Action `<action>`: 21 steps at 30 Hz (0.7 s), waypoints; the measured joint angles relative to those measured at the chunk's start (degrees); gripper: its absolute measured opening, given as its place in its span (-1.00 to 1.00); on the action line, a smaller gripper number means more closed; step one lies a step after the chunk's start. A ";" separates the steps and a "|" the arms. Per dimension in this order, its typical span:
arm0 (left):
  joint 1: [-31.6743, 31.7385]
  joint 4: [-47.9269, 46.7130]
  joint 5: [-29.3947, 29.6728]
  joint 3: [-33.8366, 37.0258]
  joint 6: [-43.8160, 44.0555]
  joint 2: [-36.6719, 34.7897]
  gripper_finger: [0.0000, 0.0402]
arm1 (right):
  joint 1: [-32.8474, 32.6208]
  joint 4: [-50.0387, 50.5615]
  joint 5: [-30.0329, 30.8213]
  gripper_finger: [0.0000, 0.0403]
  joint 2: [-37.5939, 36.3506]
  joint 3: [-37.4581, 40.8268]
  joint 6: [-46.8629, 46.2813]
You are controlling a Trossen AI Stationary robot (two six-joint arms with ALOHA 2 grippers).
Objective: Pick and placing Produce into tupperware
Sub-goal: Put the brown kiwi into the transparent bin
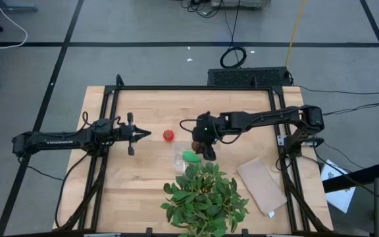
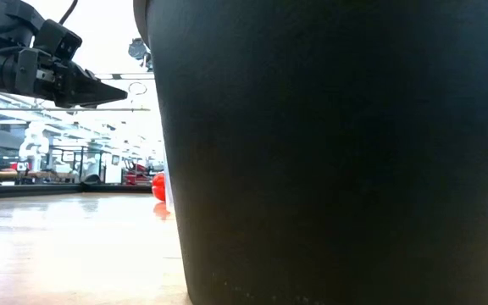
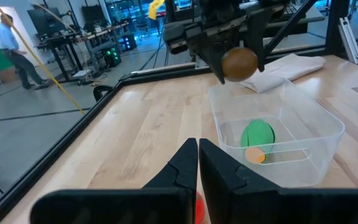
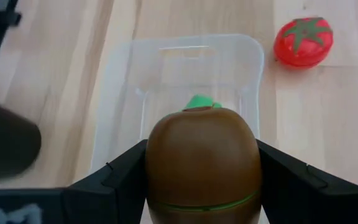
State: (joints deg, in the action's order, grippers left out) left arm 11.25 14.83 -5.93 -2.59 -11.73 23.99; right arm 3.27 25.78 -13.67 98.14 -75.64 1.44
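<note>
Item 1, black plant pot [image 2: 337,152]: fills most of the low view, on the wooden table [image 1: 143,178]; leafy green plant [image 1: 204,197] rises from it at the table's near edge.

Item 2, brown kiwi [image 4: 202,163]: clamped between the two fingers of the right gripper [image 1: 202,146], held above the clear tupperware [image 3: 278,140], not touching it. In the left wrist view the kiwi [image 3: 239,63] hangs over the container's far rim.

Item 3, tupperware [image 4: 179,93]: near the table's middle, just beyond the plant's leaves. Bright green piece [image 3: 257,134] lies on its floor; partly seen behind the kiwi in the right wrist view [image 4: 199,101].

Item 4, red tomato [image 1: 168,135]: green top, on the bare table beside the tupperware, outside it, between the container and the left gripper.

Item 5, left gripper [image 1: 143,135]: raised above the table on its left side, fingers pressed together with nothing between them, pointing toward the tomato.

Item 6, flat tan sheet [image 1: 260,185]: lies on the table right of the plant.
</note>
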 joint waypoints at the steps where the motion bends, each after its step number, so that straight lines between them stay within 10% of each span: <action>1: -0.02 0.02 0.00 0.00 -0.06 0.00 -0.89 | -0.03 -0.04 0.00 0.16 0.15 0.00 -1.39; 21: -0.02 -0.09 0.00 0.00 -0.09 0.00 -0.89 | -2.92 4.39 3.29 0.16 3.93 -2.54 -7.32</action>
State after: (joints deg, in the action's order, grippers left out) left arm 11.22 14.74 -5.93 -2.59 -11.81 23.99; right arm 0.35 30.18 -10.38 102.07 -78.17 -5.88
